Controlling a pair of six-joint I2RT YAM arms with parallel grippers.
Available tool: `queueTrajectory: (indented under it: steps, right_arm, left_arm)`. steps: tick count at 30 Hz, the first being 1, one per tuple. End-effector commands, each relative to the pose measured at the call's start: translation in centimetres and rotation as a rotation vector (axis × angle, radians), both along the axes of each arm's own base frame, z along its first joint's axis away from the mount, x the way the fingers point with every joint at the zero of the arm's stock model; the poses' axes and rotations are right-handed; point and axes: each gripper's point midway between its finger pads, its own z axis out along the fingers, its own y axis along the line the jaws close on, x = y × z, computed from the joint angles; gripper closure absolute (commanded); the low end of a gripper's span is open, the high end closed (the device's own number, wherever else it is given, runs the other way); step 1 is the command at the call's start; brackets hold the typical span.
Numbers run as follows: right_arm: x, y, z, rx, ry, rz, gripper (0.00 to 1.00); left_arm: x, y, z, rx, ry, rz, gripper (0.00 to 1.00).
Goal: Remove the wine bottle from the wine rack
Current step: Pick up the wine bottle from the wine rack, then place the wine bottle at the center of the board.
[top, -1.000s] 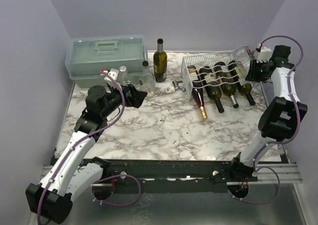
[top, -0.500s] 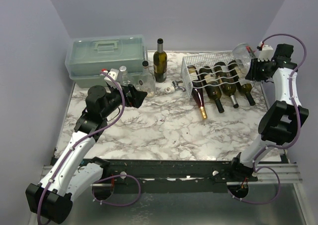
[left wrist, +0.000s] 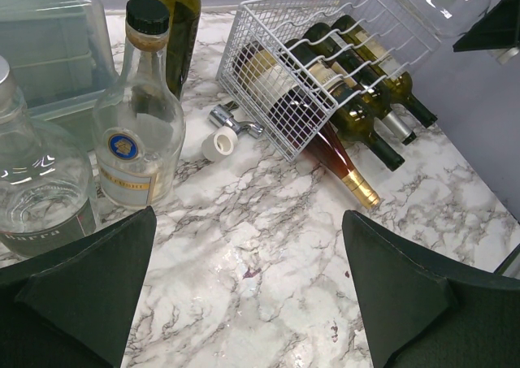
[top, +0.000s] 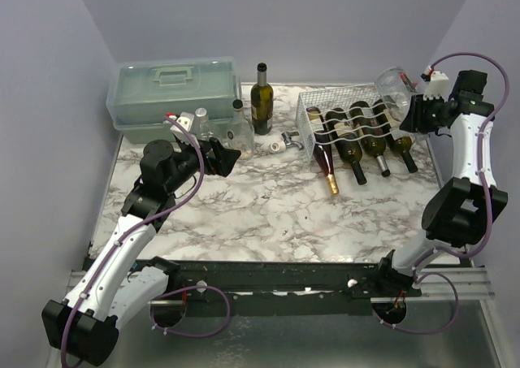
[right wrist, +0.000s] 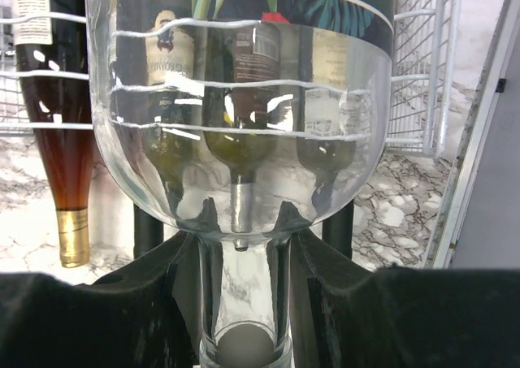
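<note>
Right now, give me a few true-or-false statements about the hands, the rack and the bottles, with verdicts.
1. The right hand grips a clear bottle by its neck. True.
2. The left hand is shut on a bottle. False: it is open and empty.
3. The wine rack is empty. False: several bottles lie in it.
4. A dark bottle stands upright beside the green toolbox. True.
</note>
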Motion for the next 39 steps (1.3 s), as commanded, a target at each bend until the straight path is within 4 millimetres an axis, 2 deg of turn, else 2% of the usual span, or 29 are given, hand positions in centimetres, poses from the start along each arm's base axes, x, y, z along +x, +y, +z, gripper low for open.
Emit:
queueTrajectory:
  steps: [1,16,26,33,39]
  right_arm:
    - [0.8,1.6,8.8,-0.034,-0.278,0.133,1.0]
    - [-2.6,4.5,11.7,-0.02,-0.289,0.284,1.0]
    - [-4.0,6.2,13.2,-0.066,-0.299,0.388,1.0]
    - [-4.6,8.2,14.0,-0.108,-0.314,0.471,1.0]
    - [-5.3,11.0,14.2,-0.172,-0.325,0.563,1.0]
  left_arm:
    - [-0.3,-0.2,-0.2,0.001,-0.004,-0.022,0.01]
    - [-0.2,-0.2,-0.3,0.003,-0.002,-0.021,0.01]
    - [-0.2,-0.2,-0.4,0.006,0.001,-0.02,0.01]
    - [-0.2,-0.1,-0.5,0.009,0.001,-0.018,0.01]
    - [-0.1,-0.1,-0.5,0.012,-0.002,-0.014,0.01]
